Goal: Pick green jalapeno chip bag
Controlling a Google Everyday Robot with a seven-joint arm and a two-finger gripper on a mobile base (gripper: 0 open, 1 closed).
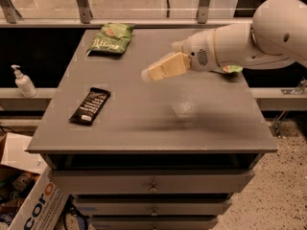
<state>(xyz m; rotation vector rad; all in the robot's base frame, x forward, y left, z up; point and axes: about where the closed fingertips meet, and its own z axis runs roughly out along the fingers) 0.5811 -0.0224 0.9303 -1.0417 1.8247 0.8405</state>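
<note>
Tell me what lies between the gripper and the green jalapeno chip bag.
In the camera view, only bare table lies between the gripper, over the middle, and the green jalapeno chip bag at back left.

A black snack bar (90,106) lies near-left on the bench (201,128). A bright green bag (232,69) peeks out far right, beyond the pincer (149,74) hovering mid-bench. A pump bottle (23,82) stands left.
</note>
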